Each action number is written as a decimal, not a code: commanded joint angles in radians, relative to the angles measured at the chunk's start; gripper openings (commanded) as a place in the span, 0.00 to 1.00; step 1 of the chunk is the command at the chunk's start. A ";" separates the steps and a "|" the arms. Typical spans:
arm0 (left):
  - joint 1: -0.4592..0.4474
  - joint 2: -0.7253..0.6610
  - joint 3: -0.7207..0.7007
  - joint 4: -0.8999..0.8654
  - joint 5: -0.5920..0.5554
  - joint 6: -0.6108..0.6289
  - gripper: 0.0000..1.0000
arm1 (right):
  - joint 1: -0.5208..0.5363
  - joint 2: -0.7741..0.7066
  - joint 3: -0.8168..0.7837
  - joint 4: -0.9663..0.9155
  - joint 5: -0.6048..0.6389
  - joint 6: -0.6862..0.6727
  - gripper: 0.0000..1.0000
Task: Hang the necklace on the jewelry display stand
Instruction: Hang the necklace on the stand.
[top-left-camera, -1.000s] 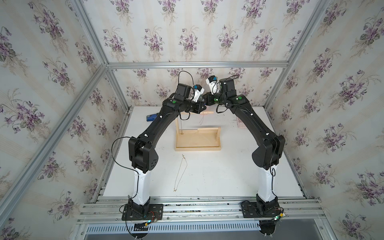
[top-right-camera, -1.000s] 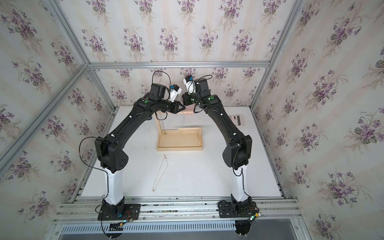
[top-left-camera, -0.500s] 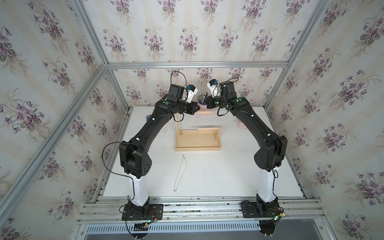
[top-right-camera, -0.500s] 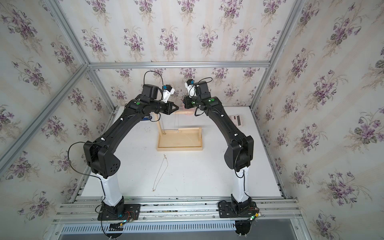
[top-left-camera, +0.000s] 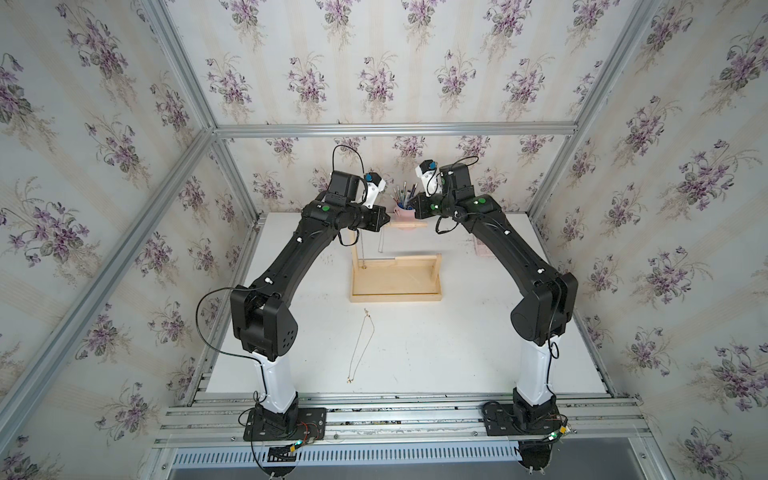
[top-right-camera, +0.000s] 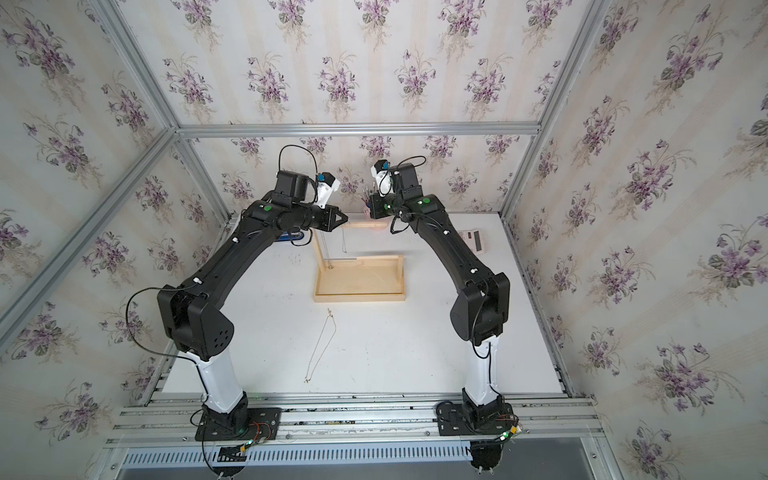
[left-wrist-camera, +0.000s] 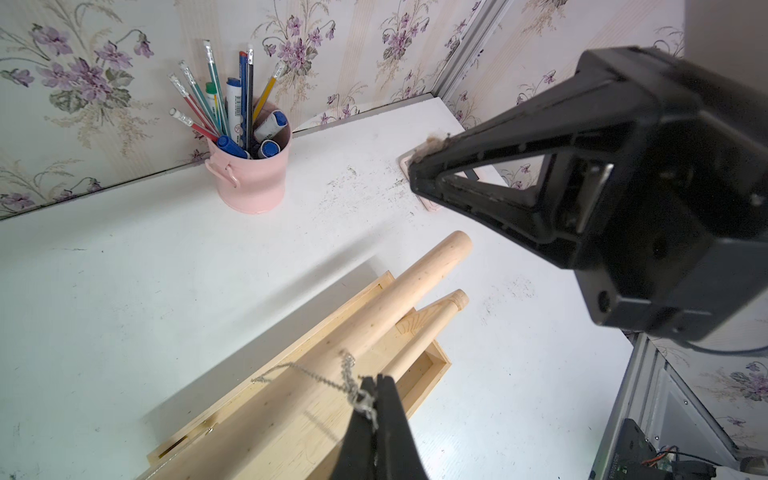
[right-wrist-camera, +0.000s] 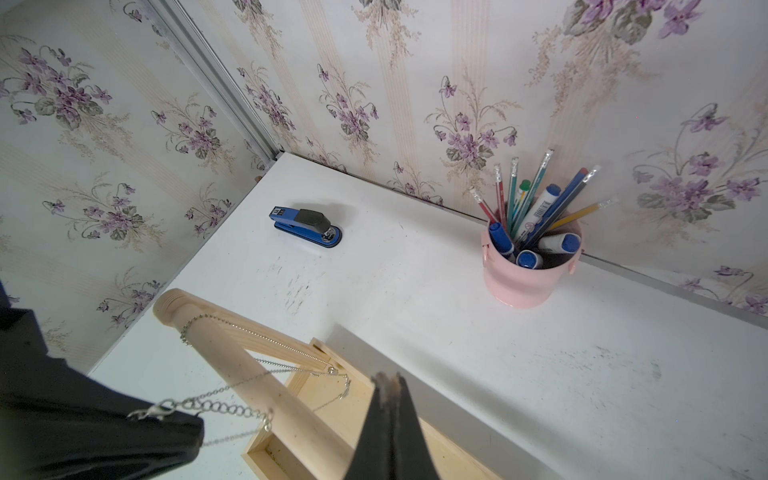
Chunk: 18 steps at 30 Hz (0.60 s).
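room toward the table's (top-left-camera: 478, 353) right edge; left claw (left-wrist-camera: 376, 395) pinches thin silver necklace (left-wrist-camera: 307, 376) draped on pale wooden stand (left-wrist-camera: 374, 320), right claw (right-wrist-camera: 388, 384) pressed together.

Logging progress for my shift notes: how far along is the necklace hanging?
Done: a silver chain drapes over the stand's top bar. In hand: the left gripper pinches its clasp end; the right gripper is shut, empty. Left: release it; a gold necklace lies on the table.
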 joint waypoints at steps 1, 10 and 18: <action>0.002 0.004 -0.001 -0.004 -0.010 0.008 0.03 | 0.002 -0.008 0.000 0.008 0.008 0.002 0.00; 0.014 0.018 0.000 -0.011 -0.037 0.008 0.03 | 0.001 -0.017 -0.026 0.020 0.021 -0.002 0.00; 0.021 0.019 -0.001 -0.017 -0.047 0.009 0.04 | 0.002 -0.013 -0.031 0.020 0.021 -0.004 0.00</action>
